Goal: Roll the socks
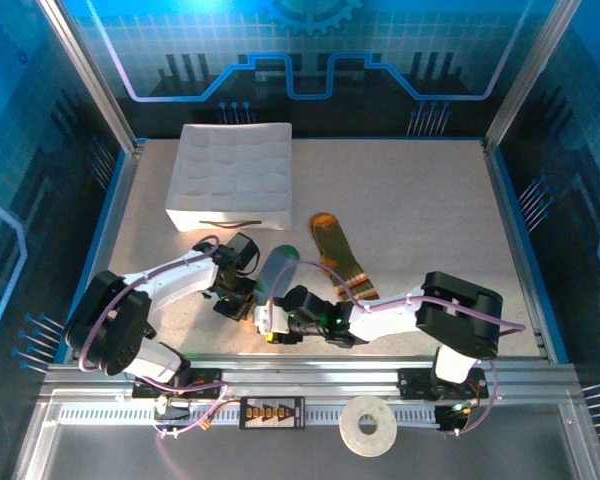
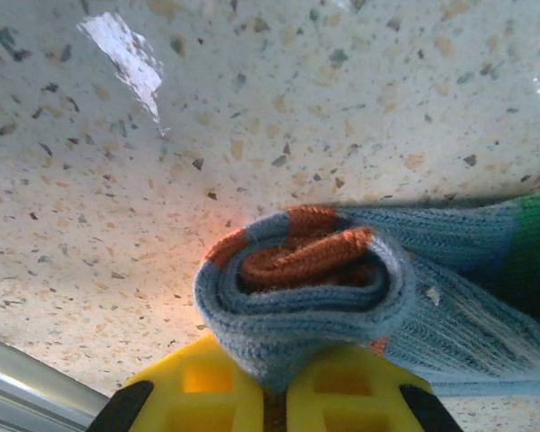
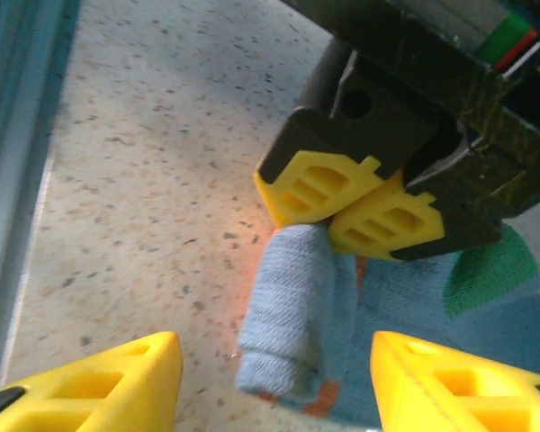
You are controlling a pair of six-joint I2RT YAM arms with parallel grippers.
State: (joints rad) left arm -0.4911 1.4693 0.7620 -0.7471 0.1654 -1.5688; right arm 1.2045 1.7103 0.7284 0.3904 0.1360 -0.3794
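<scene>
Grey-blue sock (image 2: 297, 288), rolled up from the cuff end, with a coil of orange knit wound inside the blue. Clamped at the rolled end by the left tool (image 2: 274, 396), its two yellow fingers (image 2: 198, 387) pressed together on the knit at the bottom of the left wrist view. Unrolled remainder flat on the speckled tabletop (image 2: 252, 108), stretching off right toward the green toe (image 2: 538, 243).

From above: same sock near the front edge of the tabletop, between the two arms, green toe pointing away from the bases. Left tool at its near end, reaching in from the left. Right tool (image 1: 270, 323) just beside it, reaching in from the right.

In the right wrist view: right tool with yellow fingers spread wide apart, one on each side of the roll, gripping nothing. Touching the knit or not: cannot tell. Beyond, left tool's closed fingers nipping the top of the roll.

Olive-green sock (image 1: 342, 260), orange toe at the far end, flat and unrolled, lying at a slant just right of the grey-blue sock, apart from both tools. White gridded tray (image 1: 235, 170) at the far left of the tabletop, close to both socks. Roll of tape (image 1: 368, 427) on the metal frame in front of the arm bases.
</scene>
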